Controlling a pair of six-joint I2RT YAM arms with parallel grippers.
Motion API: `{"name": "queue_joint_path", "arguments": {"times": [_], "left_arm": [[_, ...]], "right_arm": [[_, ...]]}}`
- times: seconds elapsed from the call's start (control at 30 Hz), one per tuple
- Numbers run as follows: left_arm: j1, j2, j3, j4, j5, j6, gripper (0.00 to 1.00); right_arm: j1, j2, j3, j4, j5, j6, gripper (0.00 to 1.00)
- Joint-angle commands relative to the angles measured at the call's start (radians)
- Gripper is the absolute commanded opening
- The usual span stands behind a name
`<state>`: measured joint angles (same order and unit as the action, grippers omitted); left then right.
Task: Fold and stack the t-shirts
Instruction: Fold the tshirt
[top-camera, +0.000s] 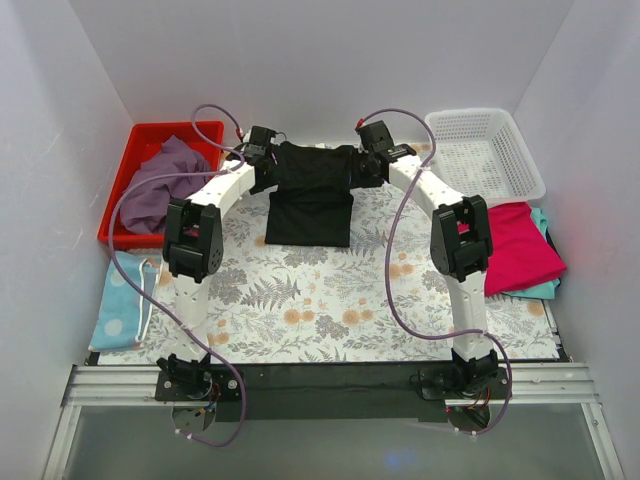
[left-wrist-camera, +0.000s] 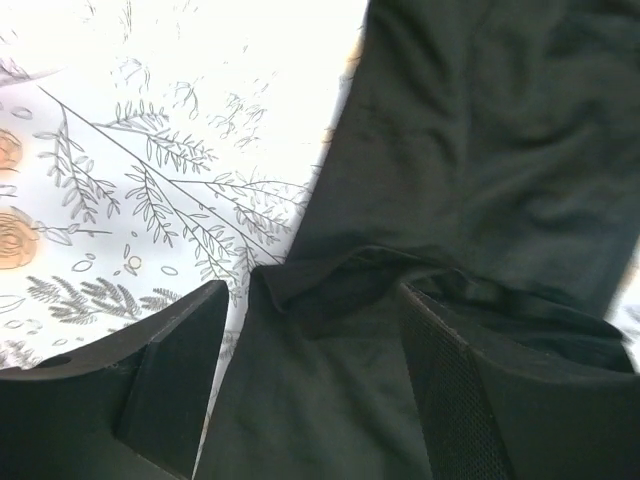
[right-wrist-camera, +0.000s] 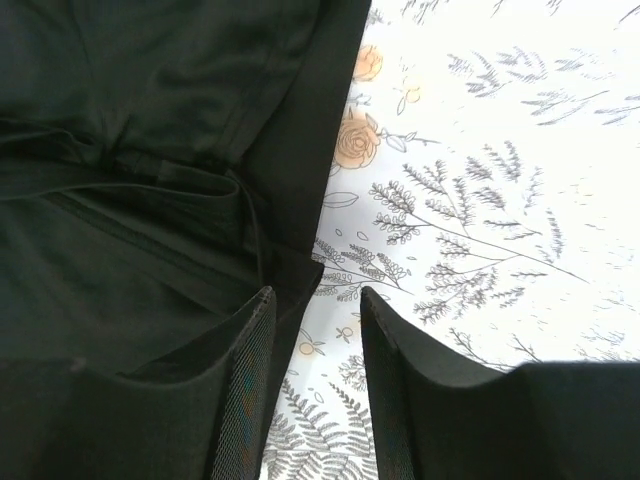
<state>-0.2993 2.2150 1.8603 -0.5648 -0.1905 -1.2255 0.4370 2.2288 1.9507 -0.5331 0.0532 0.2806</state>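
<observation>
The black t-shirt (top-camera: 309, 200) lies folded at the back middle of the floral mat (top-camera: 330, 300). My left gripper (top-camera: 262, 155) is over its upper left corner, my right gripper (top-camera: 374, 150) over its upper right corner. In the left wrist view the left gripper (left-wrist-camera: 315, 345) is open, with a fold of the black t-shirt (left-wrist-camera: 470, 150) lying loose between its fingers. The right gripper (right-wrist-camera: 315, 345) is open too; bare mat shows in its gap and the black t-shirt's (right-wrist-camera: 150, 130) edge runs beside its left finger (right-wrist-camera: 245, 390). A dusty purple t-shirt (top-camera: 160, 185) fills the red bin (top-camera: 150, 135). A magenta-pink t-shirt (top-camera: 520, 248) lies on a teal one (top-camera: 545, 290) at the right.
A white mesh basket (top-camera: 485, 152) stands at the back right. A light blue dotted cloth (top-camera: 125, 300) lies at the left edge of the mat. White walls close in the sides and back. Purple cables loop over both arms.
</observation>
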Motion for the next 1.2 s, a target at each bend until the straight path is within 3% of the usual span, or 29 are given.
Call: {"name": "queue_joint_path", "arguments": {"times": [0.0,0.17,0.3,0.43,0.47,0.87,1.17], "left_arm": [[0.000,-0.187,-0.024,0.023,0.039,0.031,0.67],[-0.017,-0.296,-0.209,0.036,0.089,0.031,0.67],[-0.035,-0.318,-0.320,0.045,0.146,0.035,0.56],[-0.046,-0.278,-0.348,0.040,0.174,0.044,0.37],[-0.047,-0.265,-0.346,0.042,0.172,0.044,0.37],[-0.043,-0.014,-0.075,-0.020,0.119,0.098,0.36],[-0.021,0.071,0.089,-0.046,0.098,0.093,0.36]], "right_arm": [[-0.003,-0.116,0.018,-0.002,0.016,-0.006,0.46],[0.045,-0.173,-0.128,0.008,-0.046,0.015,0.45],[0.088,-0.175,-0.197,0.025,-0.055,0.022,0.43],[0.101,-0.141,-0.210,0.033,-0.116,0.046,0.43],[0.103,-0.135,-0.207,0.035,-0.122,0.051,0.43],[0.085,0.020,-0.032,0.021,-0.125,0.055,0.42],[0.031,0.095,0.094,0.001,-0.093,0.043,0.42]]}}
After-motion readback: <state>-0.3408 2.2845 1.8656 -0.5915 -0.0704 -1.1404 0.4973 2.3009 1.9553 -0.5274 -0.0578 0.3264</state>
